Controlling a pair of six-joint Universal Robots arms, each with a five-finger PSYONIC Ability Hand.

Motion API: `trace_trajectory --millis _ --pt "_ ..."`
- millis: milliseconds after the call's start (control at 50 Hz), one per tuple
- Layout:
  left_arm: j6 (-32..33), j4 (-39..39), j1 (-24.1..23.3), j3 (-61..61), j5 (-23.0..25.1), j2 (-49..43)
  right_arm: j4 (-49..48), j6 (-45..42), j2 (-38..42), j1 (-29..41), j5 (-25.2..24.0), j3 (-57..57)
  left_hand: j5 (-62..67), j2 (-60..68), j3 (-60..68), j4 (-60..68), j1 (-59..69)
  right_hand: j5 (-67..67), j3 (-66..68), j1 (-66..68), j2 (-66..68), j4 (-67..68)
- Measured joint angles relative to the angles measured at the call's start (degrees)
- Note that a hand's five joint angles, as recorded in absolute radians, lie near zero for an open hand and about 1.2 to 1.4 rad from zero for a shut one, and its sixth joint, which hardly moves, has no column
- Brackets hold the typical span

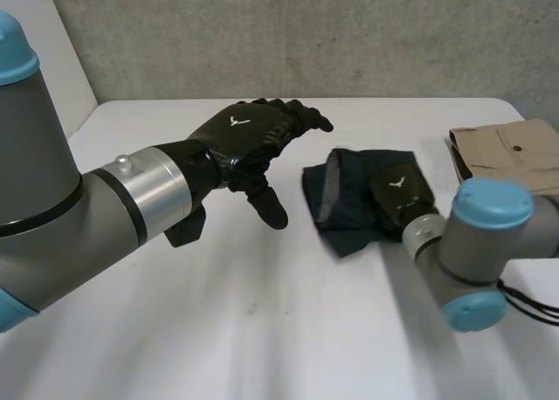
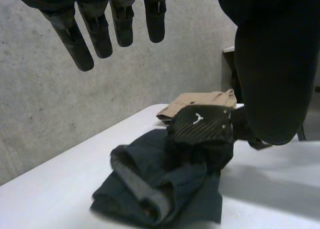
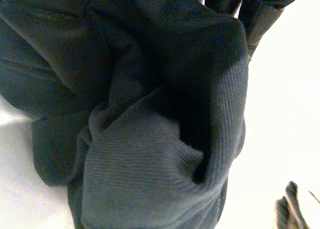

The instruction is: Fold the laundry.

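The dark garment [image 1: 349,212] lies bunched right of centre on the table [image 1: 262,321] under the right hand [image 1: 397,193], which is gripping it, while the left hand [image 1: 249,138] hovers upper centre, fingers [image 1: 301,116] loose and empty, seemingly poised to take an edge.

One dark navy garment [image 1: 349,221] and one folded beige garment [image 1: 511,155] are lying on one white table [image 1: 262,330], making two garments in all. Two black robot hands are showing above it: one left hand [image 1: 244,136] and one right hand [image 1: 397,190].
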Motion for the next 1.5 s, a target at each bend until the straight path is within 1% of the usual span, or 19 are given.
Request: trace_trajectory --millis 240,300,380,420,460,520,600,640,660,680,760,820,920,980,1000,1120,1260,1400,1500 --pt "0.05 0.05 0.2 0.0 0.0 -0.27 3.97 -6.59 0.95 -10.84 -10.25 -6.72 -0.01 0.0 0.0 0.0 0.0 0.0 0.32 0.17 0.0 0.0" --pt "0.05 0.2 0.21 0.0 -0.01 -0.44 4.99 -7.49 2.77 -12.96 -14.17 -11.5 0.0 0.0 0.0 0.0 0.0 0.0 0.5 0.83 0.0 0.0" --pt "0.05 0.37 0.22 0.0 -0.04 -0.58 5.88 -7.83 4.46 -14.51 -16.22 -16.69 -0.01 0.0 0.0 0.0 0.0 0.0 0.5 1.12 0.0 0.0" --pt "0.05 0.53 0.25 0.0 -0.06 -0.7 6.63 -7.72 6.27 -16.11 -17.26 -23.58 0.0 0.0 0.0 0.0 0.0 0.0 0.5 1.15 0.0 0.0" --pt "0.06 0.54 0.26 0.0 -0.07 -0.72 6.71 -7.69 6.47 -16.29 -17.33 -24.4 0.0 0.0 0.0 0.0 0.0 0.0 0.5 1.15 0.0 0.0" --pt "0.07 0.68 0.33 0.01 -0.09 -0.79 7.17 -6.2 9.09 -18.24 -17.64 -35.46 -0.01 0.0 0.0 0.0 0.0 1.18 0.68 1.15 0.0 0.0" --pt "0.07 0.78 0.4 0.01 -0.09 -0.79 7.64 -3.97 11.34 -19.68 -17.96 -43.57 0.0 0.0 0.0 0.01 0.0 2.08 0.69 1.15 0.0 0.0" --pt "0.05 0.88 0.56 0.03 -0.09 -0.74 9.24 -1.11 14.06 -21.6 -19.01 -51.9 0.0 0.0 0.0 0.0 0.0 2.44 1.0 1.15 0.0 0.7" --pt "0.05 0.88 0.56 0.03 -0.09 -0.74 9.24 -1.11 14.06 -21.6 -19.01 -51.9 0.0 0.0 0.0 0.0 0.0 2.44 1.0 1.15 0.0 0.7" --pt "0.03 0.92 0.68 0.04 -0.09 -0.67 10.83 0.46 15.78 -23.07 -20.21 -56.18 0.0 0.0 0.0 0.0 0.0 2.53 1.25 1.15 0.0 0.99" --pt "0.01 0.96 0.87 0.03 -0.09 -0.56 14.18 2.52 19.1 -26.37 -23.88 -61.91 -0.01 0.0 0.0 0.01 0.0 2.99 1.33 1.15 0.0 1.07" --pt "-0.02 0.97 0.9 0.02 -0.09 -0.57 15.03 2.84 20.05 -27.43 -25.42 -62.8 -0.01 0.0 0.0 0.0 0.0 3.02 1.33 1.15 0.0 1.08" --pt "-0.07 0.97 0.93 -0.07 -0.09 -0.8 16.85 2.68 23.16 -32.92 -33.44 -61.27 0.0 0.0 0.0 0.01 0.0 3.02 1.33 1.15 0.0 1.07" --pt "-0.07 0.97 0.93 -0.1 -0.09 -0.83 16.87 2.52 23.35 -33.55 -34.18 -60.77 0.0 0.0 0.0 0.01 0.0 3.02 1.33 1.15 0.0 1.08" --pt "-0.05 1.01 0.93 -0.26 -0.09 -1.03 16.86 1.25 23.79 -36.31 -37.26 -58.37 0.0 0.0 0.0 0.0 0.0 3.02 1.33 1.15 0.0 1.07" --pt "-0.06 1.54 0.86 -0.44 -0.12 -1.29 17.08 -1.74 22.97 -40.35 -41.23 -54.86 0.0 0.0 0.0 0.0 0.0 3.02 1.33 1.15 0.0 1.33" --pt "-0.08 2.04 0.88 -0.64 -0.17 -1.33 17.35 -2.94 20.7 -41.72 -44.8 -51.33 -0.01 0.0 0.0 0.0 0.0 3.02 1.7 1.15 0.0 1.34" --pt "-0.08 2.12 0.92 -0.6 -0.12 -1.25 19.69 -3.06 17.83 -42.24 -44.97 -49.7 -0.02 0.0 0.0 0.01 0.0 3.02 1.92 1.15 0.0 1.34" --pt "-0.09 2.12 0.92 -0.4 -0.09 -1.17 21.14 -2.78 15.12 -42.1 -38.75 -52.38 0.0 0.0 0.0 0.0 0.0 3.02 1.92 1.15 0.0 1.34"
